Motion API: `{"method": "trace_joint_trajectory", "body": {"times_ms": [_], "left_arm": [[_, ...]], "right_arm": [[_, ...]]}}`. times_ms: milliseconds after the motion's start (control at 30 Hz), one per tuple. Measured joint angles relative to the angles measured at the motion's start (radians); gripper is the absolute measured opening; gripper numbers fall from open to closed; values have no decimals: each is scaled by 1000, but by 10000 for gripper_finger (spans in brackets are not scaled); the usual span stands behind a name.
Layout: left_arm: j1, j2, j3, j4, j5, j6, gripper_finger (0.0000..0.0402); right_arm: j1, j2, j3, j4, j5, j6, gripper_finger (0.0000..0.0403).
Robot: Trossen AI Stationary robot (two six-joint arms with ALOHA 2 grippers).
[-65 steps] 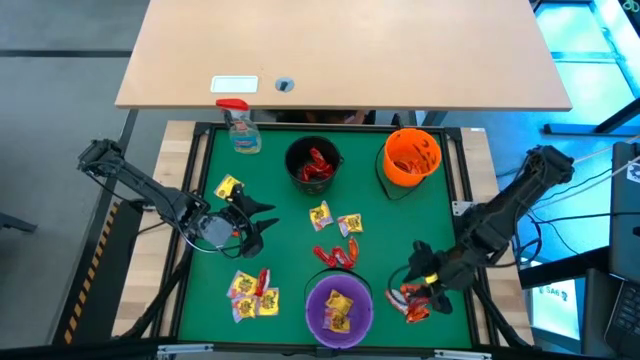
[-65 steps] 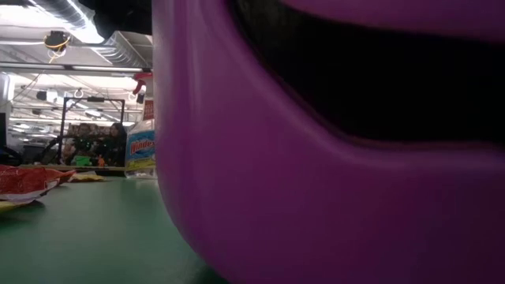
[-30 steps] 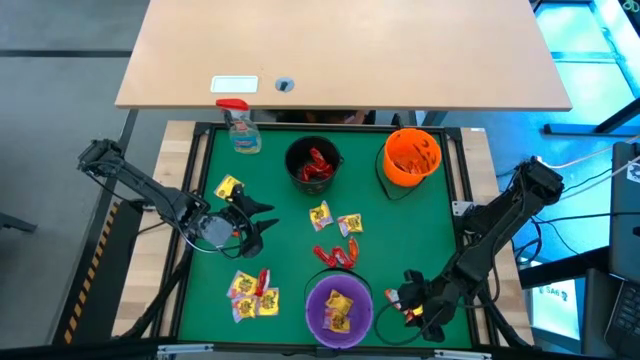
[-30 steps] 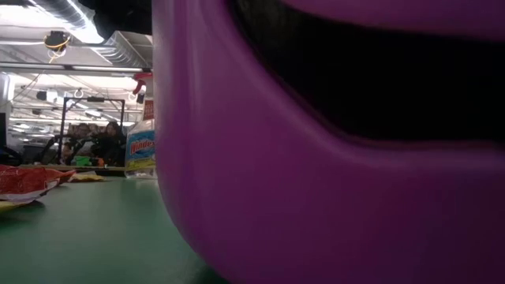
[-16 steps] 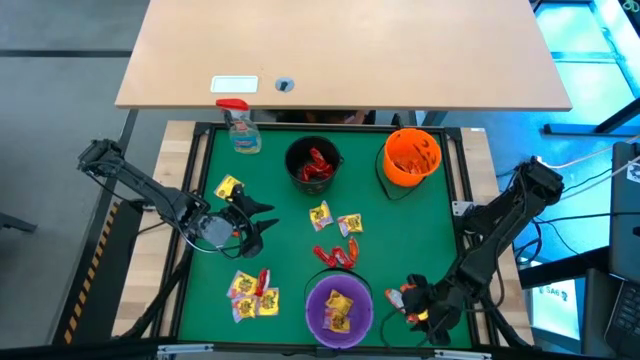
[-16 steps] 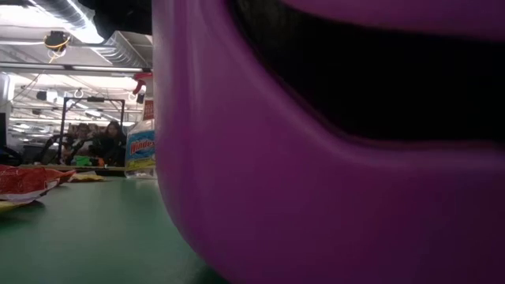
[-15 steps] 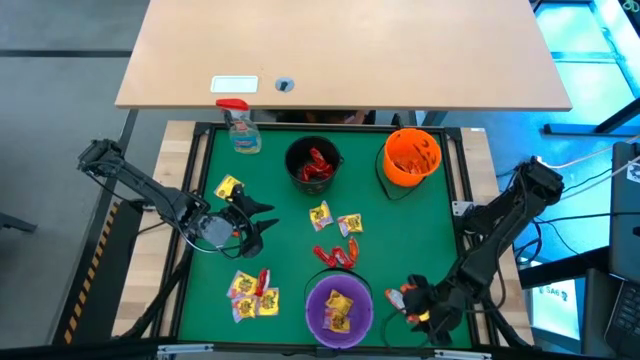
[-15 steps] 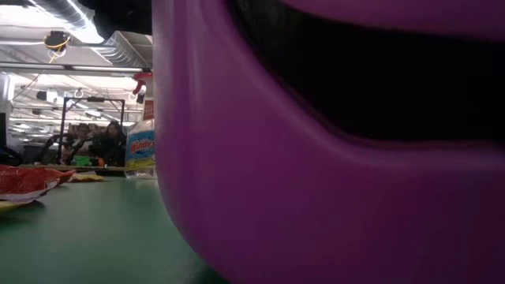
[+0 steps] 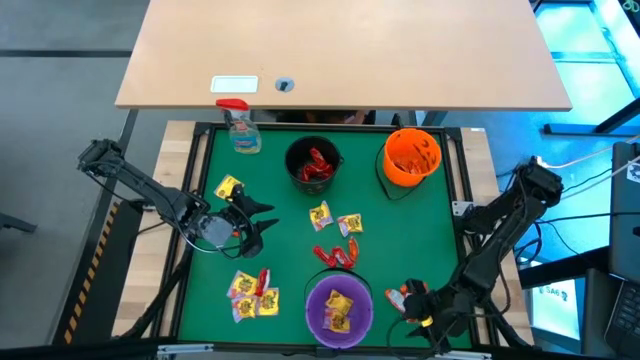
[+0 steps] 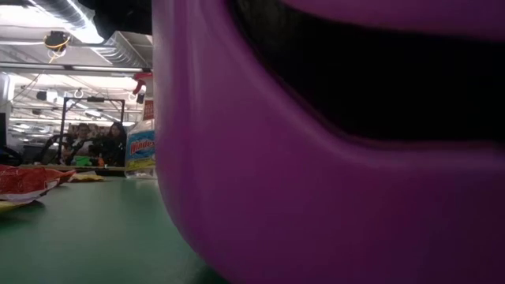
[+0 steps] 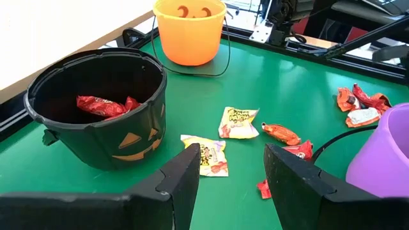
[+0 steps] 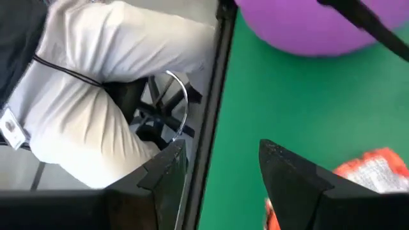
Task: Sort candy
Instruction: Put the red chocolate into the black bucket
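On the green mat (image 9: pixel 420 230), candy (image 9: pixel 337 223) lies scattered mid-table, packets flat with long axes pointing different ways; more sits near the purple bowl (image 9: pixel 338 308). Left gripper (image 9: pixel 262 222) hovers with fingers apart, empty. Right gripper (image 9: pixel 397 300), beside orange packets (image 12: pixel 370 169), stands parted too, holding nothing.

Glossy plastic purple bowl (image 9: pixel 339 306), crinkly foil candy (image 11: pixel 238 122), matt green table (image 9: pixel 400 230)

Left end effector (image 11: pixel 231 176) open, empty; black bucket (image 11: pixel 96 108) with red candy (image 11: pixel 99 105); yellow packets (image 11: pixel 239 122) on mat.
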Motion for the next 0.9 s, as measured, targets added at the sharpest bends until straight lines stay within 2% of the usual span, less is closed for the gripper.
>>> {"method": "trace_joint_trajectory", "body": {"times_ms": [300,900], "left_arm": [[0,0,0,0,21,0,163],[0,0,0,-1,21,7,163]], "right_arm": [[0,77,0,63,-3,-27,195],[-1,78,0,-4,-4,-66,199]]}}
